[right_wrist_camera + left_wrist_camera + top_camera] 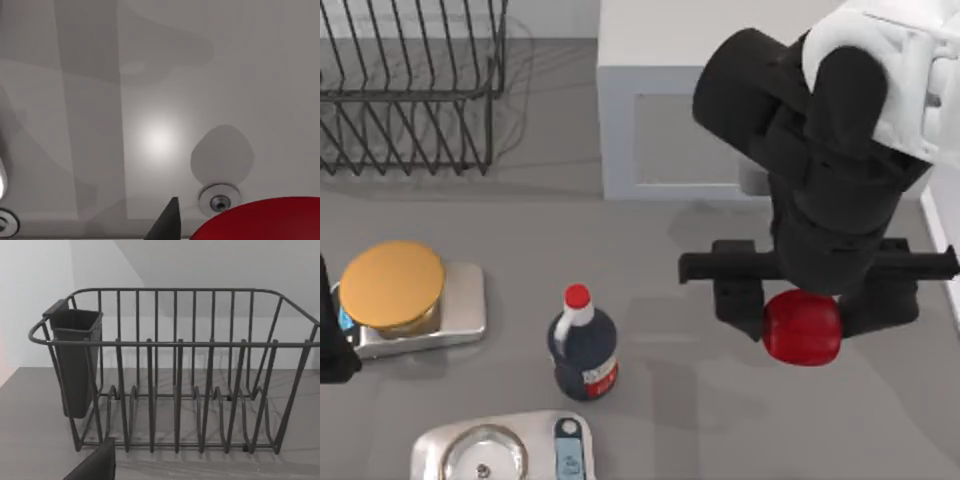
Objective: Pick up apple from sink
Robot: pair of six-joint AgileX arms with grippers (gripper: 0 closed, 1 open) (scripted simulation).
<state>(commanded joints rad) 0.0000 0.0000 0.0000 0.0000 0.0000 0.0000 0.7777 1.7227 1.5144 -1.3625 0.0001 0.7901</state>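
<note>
Gripping the apple (802,328), right claw (805,315); bottle (582,345) label unreadable.

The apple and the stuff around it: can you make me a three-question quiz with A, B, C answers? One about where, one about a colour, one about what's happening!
1. Where is the apple?
A. in the wire rack
B. between the right gripper's fingers, at the table's right side
C. on the scale

2. What colour is the dark bottle's cap?
A. red
B. green
C. yellow

3. What is the right gripper doing?
A. hanging open with nothing in it
B. holding the bottle
C. holding the apple

Answers:
1 B, the top view shows the red fruit held under the right arm.
2 A, the small cap on the bottle's neck is red.
3 C, dark fingers sit on both sides of the apple, whose red edge shows in the right wrist view.
</note>
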